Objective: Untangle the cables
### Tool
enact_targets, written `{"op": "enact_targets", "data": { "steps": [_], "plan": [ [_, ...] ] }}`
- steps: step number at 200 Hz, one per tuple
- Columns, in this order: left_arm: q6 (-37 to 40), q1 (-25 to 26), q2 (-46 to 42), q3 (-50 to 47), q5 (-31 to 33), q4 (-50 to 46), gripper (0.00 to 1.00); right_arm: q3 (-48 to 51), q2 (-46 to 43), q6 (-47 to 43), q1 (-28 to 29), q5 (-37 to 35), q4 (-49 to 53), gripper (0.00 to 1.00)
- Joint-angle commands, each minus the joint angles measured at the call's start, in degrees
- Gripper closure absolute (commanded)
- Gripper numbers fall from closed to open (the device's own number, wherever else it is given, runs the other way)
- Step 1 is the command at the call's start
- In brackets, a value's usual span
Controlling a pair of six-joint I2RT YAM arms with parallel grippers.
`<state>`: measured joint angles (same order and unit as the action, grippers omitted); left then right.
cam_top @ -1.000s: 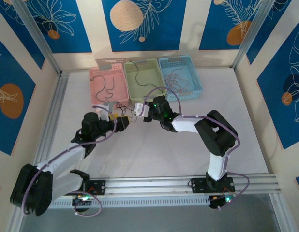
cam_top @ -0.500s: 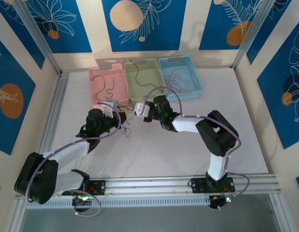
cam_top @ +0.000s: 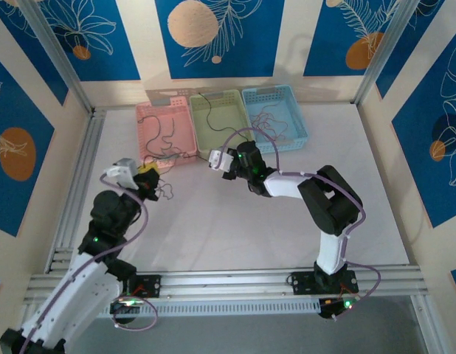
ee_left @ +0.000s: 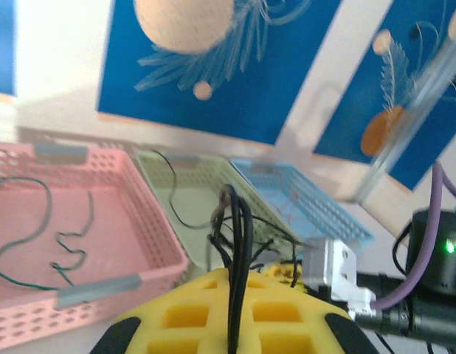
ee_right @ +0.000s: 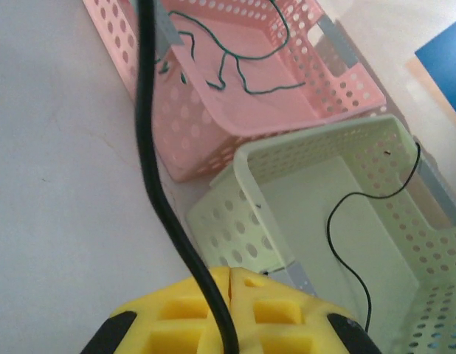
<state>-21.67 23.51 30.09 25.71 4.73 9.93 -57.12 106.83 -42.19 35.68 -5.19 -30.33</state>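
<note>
White table (cam_top: 235, 221) ringed by blue-and-cream patterned panels, with three baskets in a row along its 12 o'clock edge: pink basket (cam_top: 142, 133), green basket (cam_top: 228, 131), blue basket (cam_top: 302, 122). From the table's middle, the left gripper (cam_top: 144, 175) sits at 9 o'clock and the right gripper (cam_top: 215, 158) at 11 o'clock, just in front of the green basket. In the left wrist view, the left gripper's yellow pads (ee_left: 191, 317) press together on the cables (ee_left: 237, 236), a dark bundle rising from the seam and splaying toward 3 o'clock, near the right gripper. The right gripper's pads (ee_right: 176, 324) are likewise closed, pinching one black strand (ee_right: 150, 162) that runs off toward the left gripper above the table. Loose wires (cam_top: 165, 131) lie inside the baskets.
</note>
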Motion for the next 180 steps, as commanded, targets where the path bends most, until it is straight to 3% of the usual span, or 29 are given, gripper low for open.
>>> {"op": "enact_targets", "data": {
  "steps": [1,33,55,92,124,154,180],
  "plan": [
    [1.54,-0.19,-3.04,0.62,7.66,-5.78,1.00,-1.08,0.15,0.07,-0.79,-1.47,-0.17,1.00],
    [-0.09,-0.21,-1.51,-2.86,7.64,-2.52,1.00,-1.41,-0.20,2.40,-1.48,-1.90,-0.17,1.00],
    [-0.56,-0.30,3.96,-5.16,3.52,3.16,1.00,-1.76,-1.53,7.23,-2.48,-0.85,0.18,1.00],
    [-0.86,-0.30,17.47,-8.81,-3.93,17.85,1.00,-3.54,-5.50,22.40,-4.42,1.94,2.46,1.00],
    [0.35,-0.22,27.01,-10.67,-2.80,26.14,1.00,-8.53,-5.30,36.73,-6.78,5.20,7.69,1.00],
    [0.41,-0.22,28.60,-10.19,-3.33,26.22,1.00,-19.84,-1.94,49.44,-10.60,9.80,16.94,1.00],
    [0.26,-0.22,29.92,-10.29,-3.23,26.98,1.00,-33.96,5.28,53.93,-12.25,12.64,24.39,1.00]
  ]
}}
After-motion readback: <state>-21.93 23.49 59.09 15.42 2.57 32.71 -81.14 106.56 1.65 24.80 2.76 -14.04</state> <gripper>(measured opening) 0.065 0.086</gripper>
